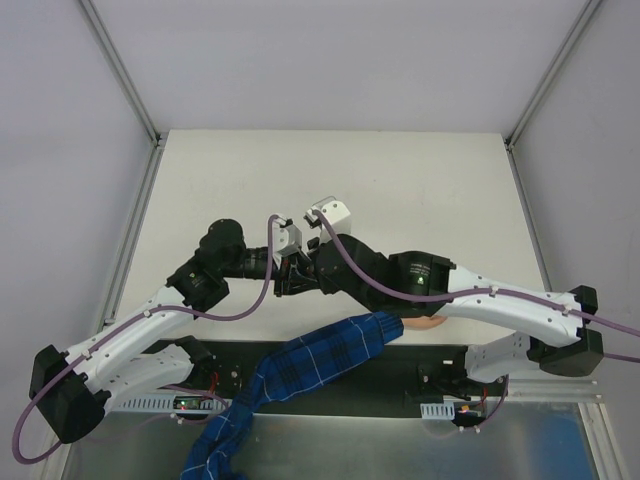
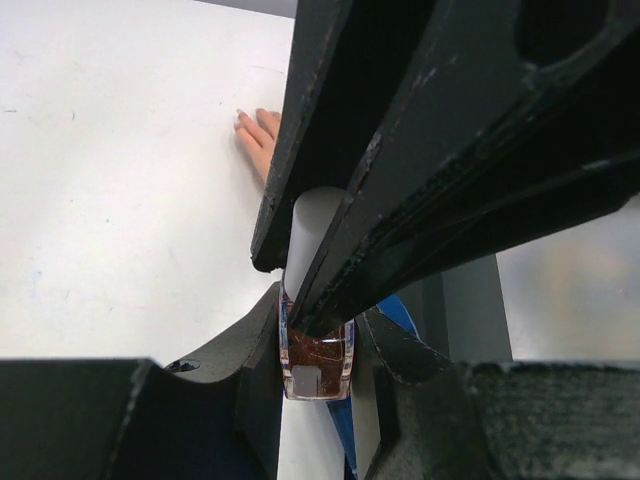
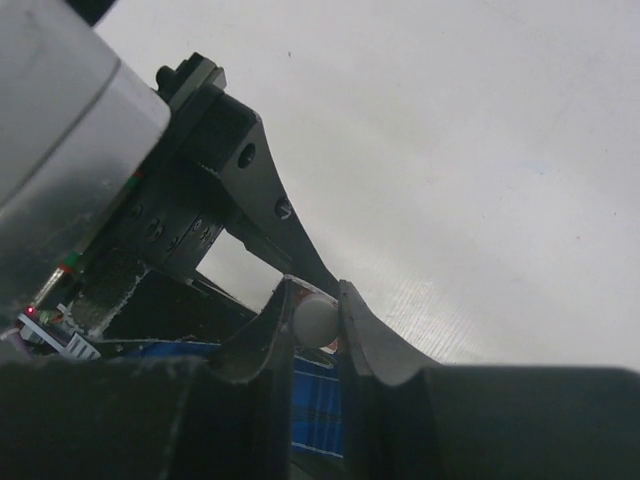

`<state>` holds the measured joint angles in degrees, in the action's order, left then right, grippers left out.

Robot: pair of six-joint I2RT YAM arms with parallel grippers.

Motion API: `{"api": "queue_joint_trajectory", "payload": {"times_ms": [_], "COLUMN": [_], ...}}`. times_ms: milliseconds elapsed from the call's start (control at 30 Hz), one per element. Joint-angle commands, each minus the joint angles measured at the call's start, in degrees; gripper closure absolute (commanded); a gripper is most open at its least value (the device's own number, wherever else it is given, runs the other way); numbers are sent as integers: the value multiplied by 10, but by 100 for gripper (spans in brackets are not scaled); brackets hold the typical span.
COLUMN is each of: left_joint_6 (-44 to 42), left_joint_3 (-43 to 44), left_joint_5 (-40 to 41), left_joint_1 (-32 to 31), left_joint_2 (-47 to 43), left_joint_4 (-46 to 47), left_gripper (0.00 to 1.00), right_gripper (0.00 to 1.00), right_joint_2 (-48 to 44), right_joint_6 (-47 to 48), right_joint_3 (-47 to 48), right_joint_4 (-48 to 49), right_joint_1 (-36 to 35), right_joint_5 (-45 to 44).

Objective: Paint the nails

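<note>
Dark reddish polish fills the small bottle (image 2: pixel 317 352), clenched in the left gripper (image 2: pixel 318 338) over the white tabletop (image 2: pixel 110 200). A pale patch (image 2: pixel 305 380) on its glass may be a label (too blurred to read). The right gripper (image 3: pixel 315 308) is clamped on the bottle's white cap (image 3: pixel 315 320). The nails (image 2: pixel 241 114) lie beyond on the peach hand (image 2: pixel 260 140), largely hidden under the right arm (image 1: pixel 480 300). The plaid sleeve (image 1: pixel 310 360) trails toward the near edge.
</note>
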<state>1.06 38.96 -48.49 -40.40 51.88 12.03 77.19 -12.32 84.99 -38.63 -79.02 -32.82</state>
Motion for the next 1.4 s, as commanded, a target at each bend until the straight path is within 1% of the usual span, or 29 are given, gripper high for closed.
{"api": "queue_joint_trajectory", "payload": {"times_ms": [0, 67, 100, 167, 200, 267, 300, 333, 367, 400, 433, 467, 500, 533, 567, 600, 633, 667, 733, 800, 833, 867, 933, 967, 1033, 1067, 1233, 1300, 1367], "left_joint_6": [12, 15, 16, 16, 18, 18, 17, 18, 16, 15, 15, 14, 15, 19, 21, 24, 29, 31, 33, 33, 34, 34, 35, 36, 38, 39, 39, 39, 39], "left_joint_3": [18, 19, 19, 21, 23, 23, 23, 23, 23, 25, 26, 28, 31, 34, 37, 41, 43, 44, 43, 41, 40, 40, 40, 41, 42, 42, 41, 41, 40], "left_joint_5": [5, -3, -6, -21, -24, -34, -33, -35, -37, -45, -57, -70, -101, -117, -135, -164, -173, -184, -196, -200, -201, -201, -201, -201, -201, -202, -201, -198, -197], "left_joint_1": [2, 2, 2, 2, 2, 2, 2, 2, 2, 2, 2, 2, 2, 2, 2, 2, 2, 2, 2, 2, 2, 2, 1, 1, 1, 1, -1, -2, -1], "left_joint_2": [-21, -18, -16, -10, -8, -5, -5, -5, -5, -5, -3, -1, 2, 7, 9, 16, 17, 17, 18, 16, 16, 16, 18, 19, 19, 19, 16, 14, 12], "left_joint_4": [82, 82, 82, 80, 78, 75, 75, 74, 72, 70, 70, 69, 66, 66, 66, 65, 65, 65, 66, 66, 66, 66, 66, 66, 66, 66, 68, 69, 69], "left_gripper": [100, 100, 100, 100, 100, 100, 100, 100, 100, 100, 100, 100, 100, 100, 100, 100, 100, 100, 100, 100, 100, 100, 100, 100, 100, 100, 100, 100, 100], "right_gripper": [86, 73, 63, 52, 41, 32, 24, 23, 21, 16, 14, 14, 13, 12, 12, 13, 14, 16, 20, 27, 29, 35, 40, 45, 50, 54, 58, 62, 62], "right_joint_2": [13, 2, -3, -23, -31, -50, -55, -60, -70, -77, -84, -92, -97, -99, -98, -86, -79, -71, -47, -33, -20, -14, -4, -1, 4, 5, 10, 9, 11], "right_joint_6": [-56, -44, -34, -17, -6, 23, 34, 57, 69, 82, 96, 138, 157, 180, 214, 236, 257, 296, 323, 348, 355, 360, 370, 371, 372, 371, 368, 367, 365], "right_joint_3": [13, 27, 32, 50, 55, 71, 77, 83, 88, 92, 92, 92, 89, 88, 90, 101, 108, 115, 137, 149, 160, 164, 168, 170, 172, 175, 171, 164, 160], "right_joint_4": [-44, -51, -64, -76, -81, -91, -101, -106, -111, -119, -120, -121, -119, -117, -116, -119, -123, -126, -135, -134, -134, -133, -134, -135, -141, -144, -150, -149, -146], "right_joint_1": [-8, -7, 1, 7, 12, 19, 28, 34, 40, 50, 60, 72, 96, 109, 124, 147, 150, 150, 152, 156, 155, 155, 156, 156, 157, 159, 161, 162, 163], "right_joint_5": [-37, -31, -22, 3, 16, 53, 65, 107, 122, 136, 186, 222, 257, 334, 388, 426, 467, 473, 487, 502, 519, 529, 544, 543, 535, 535, 544, 551, 558]}}
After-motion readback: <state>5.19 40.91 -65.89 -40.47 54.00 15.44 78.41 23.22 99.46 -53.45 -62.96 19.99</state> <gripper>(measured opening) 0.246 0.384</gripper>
